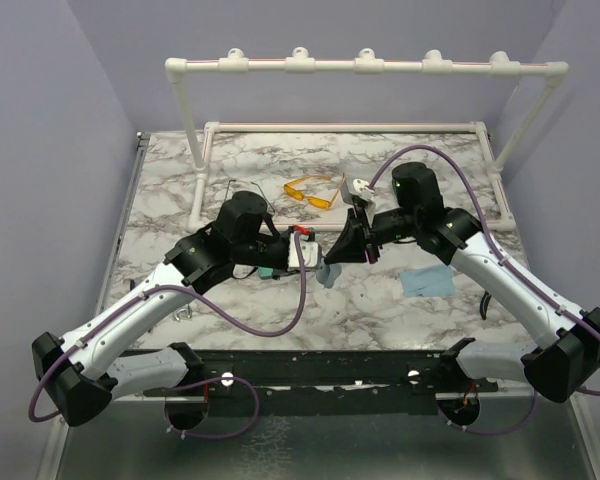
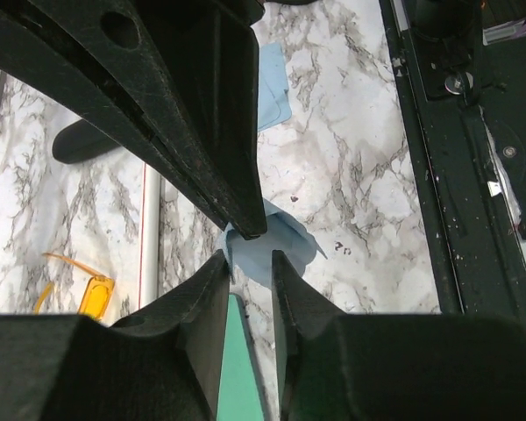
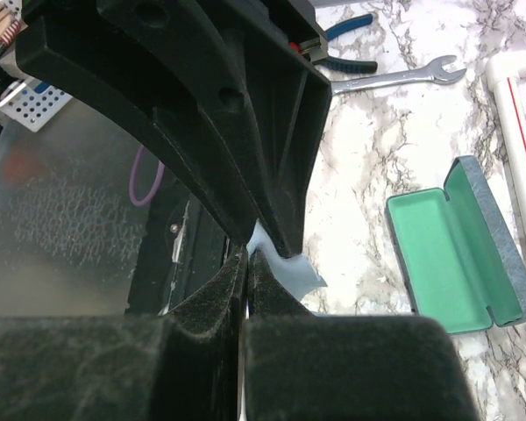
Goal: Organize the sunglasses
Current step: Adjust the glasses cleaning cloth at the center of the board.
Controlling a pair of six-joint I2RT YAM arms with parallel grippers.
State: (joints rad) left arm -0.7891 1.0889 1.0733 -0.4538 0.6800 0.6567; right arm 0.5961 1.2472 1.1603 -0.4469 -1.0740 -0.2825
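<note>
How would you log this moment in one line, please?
right gripper: shut on blue cloth | left gripper: jaws apart astride cloth | yellow-orange sunglasses: on table, untouched | grey case: open, empty

On the marble bench (image 1: 170, 190), the left claw (image 1: 302, 250) and the right claw (image 1: 344, 248) meet tip to tip near the middle. A pale blue cloth (image 1: 330, 274) hangs just under them. The yellow-orange sunglasses (image 1: 312, 192) lie farther back, inside the white pipe frame (image 1: 365, 66). A second blue cloth (image 1: 427, 281) lies flat just beside the right arm (image 1: 500, 275).
</note>
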